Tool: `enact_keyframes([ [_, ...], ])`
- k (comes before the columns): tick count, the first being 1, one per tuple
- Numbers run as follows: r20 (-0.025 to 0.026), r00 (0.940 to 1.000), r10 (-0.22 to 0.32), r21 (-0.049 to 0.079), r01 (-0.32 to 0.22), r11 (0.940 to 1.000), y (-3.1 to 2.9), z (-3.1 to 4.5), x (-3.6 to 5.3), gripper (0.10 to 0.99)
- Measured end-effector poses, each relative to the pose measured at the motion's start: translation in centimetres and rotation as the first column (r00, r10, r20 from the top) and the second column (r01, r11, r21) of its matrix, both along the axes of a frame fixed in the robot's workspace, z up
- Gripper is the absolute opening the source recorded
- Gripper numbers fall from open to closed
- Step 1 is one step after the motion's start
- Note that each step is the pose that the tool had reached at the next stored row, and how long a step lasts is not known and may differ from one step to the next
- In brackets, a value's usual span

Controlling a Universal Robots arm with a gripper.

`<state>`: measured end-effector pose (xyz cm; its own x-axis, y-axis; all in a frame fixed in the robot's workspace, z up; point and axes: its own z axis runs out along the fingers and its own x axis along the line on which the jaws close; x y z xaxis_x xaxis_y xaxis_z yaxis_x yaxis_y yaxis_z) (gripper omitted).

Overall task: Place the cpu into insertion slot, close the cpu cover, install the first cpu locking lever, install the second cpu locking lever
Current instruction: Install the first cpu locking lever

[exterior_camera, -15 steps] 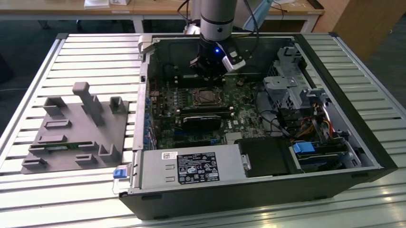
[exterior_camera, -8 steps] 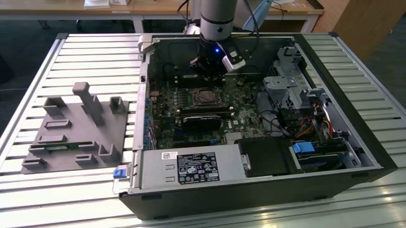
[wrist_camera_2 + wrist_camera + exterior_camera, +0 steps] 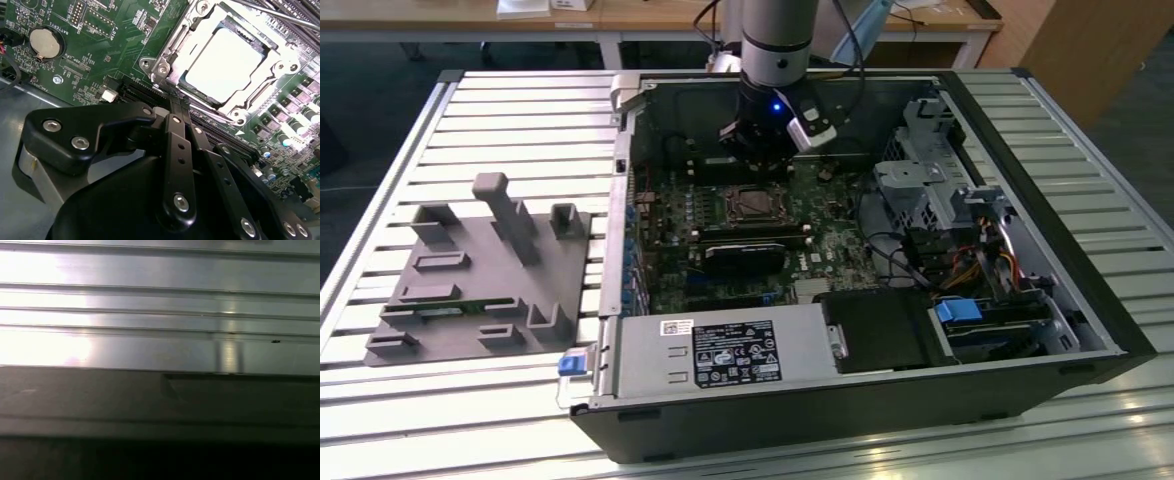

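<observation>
Cpu [image 3: 225,62] sits in the slot [image 3: 753,204], cover [image 3: 172,47] down over it. My gripper [image 3: 172,102] hangs just beside the cover, fingers pressed together, holding nothing. I judge the lever step in hand; it calls for precise hooking.

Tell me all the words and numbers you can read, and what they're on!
Black label on the metal box: too small to read.
White sticker beside it: too small to read.
Green board: BATTERY, beside the coin cell; most of its other white print is too blurred to read.
</observation>
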<state>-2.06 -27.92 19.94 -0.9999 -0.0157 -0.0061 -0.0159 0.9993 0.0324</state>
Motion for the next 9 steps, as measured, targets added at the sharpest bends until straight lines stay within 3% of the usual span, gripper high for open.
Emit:
enact_keyframes([
  [9,0.0008,1.0,0.0,-0.002,0.0,1.0,0.02,0.05,0.01,0.106],
])
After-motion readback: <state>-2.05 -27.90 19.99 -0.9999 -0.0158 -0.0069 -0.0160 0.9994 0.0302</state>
